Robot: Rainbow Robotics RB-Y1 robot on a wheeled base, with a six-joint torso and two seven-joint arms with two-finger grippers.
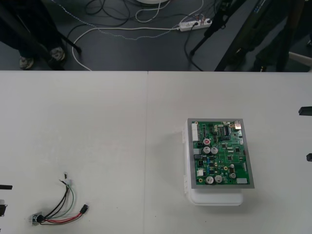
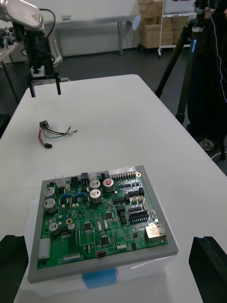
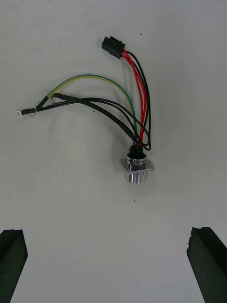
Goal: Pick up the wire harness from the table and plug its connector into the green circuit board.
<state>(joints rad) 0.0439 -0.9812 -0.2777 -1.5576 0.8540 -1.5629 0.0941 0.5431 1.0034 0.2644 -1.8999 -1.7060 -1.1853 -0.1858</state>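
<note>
Left end effector (image 3: 109, 232), fingers spread, hangs near the wire harness (image 3: 137, 139) at the worktop's (image 1: 97, 122) near-left corner: metal socket (image 3: 137, 174) leftward, black plug (image 3: 112, 46) (red and black leads) rightward. Right end effector (image 2: 111, 244), also spread, waits at the right edge.

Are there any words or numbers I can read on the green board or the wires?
None can be read.
Green circuit board: tiny markings, too small to read.
Wire harness: no writing shows on its wires, plug or socket.
</note>
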